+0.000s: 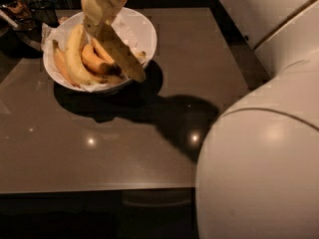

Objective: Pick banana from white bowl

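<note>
The white bowl (148, 33), lined with crinkled white paper, stands at the table's back left. My gripper (98, 11) is above the bowl's middle, shut on the upper end of the long pale-yellow banana (122, 56). The banana slants down to the right, and its lower tip reaches over the bowl's right rim. Another long yellow banana (74, 54) and shorter orange-tinted bananas (93, 62) lie in the bowl to the left of it.
Dark clutter (20, 11) sits off the table's back left corner. The brown glossy table (99, 148) runs to a front edge near the bottom. My arm's large white body (264, 153) fills the right side.
</note>
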You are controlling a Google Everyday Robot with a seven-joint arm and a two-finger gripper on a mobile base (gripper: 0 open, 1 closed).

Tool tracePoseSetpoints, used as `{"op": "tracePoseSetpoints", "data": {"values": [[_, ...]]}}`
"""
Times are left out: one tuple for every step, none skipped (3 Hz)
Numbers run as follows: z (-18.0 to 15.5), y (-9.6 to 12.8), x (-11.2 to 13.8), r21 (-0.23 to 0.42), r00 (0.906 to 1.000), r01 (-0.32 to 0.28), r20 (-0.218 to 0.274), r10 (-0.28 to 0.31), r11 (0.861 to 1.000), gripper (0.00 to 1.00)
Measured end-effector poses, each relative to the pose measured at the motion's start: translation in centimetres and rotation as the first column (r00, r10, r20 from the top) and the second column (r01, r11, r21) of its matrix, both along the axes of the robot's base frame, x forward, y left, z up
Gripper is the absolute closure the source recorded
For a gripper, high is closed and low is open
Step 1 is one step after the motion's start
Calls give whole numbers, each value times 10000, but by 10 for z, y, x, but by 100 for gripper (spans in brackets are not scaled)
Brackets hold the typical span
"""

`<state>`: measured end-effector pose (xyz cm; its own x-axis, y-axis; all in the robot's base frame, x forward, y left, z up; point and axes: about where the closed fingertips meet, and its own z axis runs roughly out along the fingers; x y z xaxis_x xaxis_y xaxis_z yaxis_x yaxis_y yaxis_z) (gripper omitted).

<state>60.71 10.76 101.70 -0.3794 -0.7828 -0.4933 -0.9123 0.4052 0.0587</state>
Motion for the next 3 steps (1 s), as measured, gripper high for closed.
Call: {"op": "tracePoseSetpoints", "data": {"values": [[-9,-15,-27,53,9981,48,-614,-45,10000,100],[-17,-42,-77,679,9903,447,-1347,-352,9967,100],[-40,-76,-125,850,9701,1155,-2238,-940,9897,100]]}}
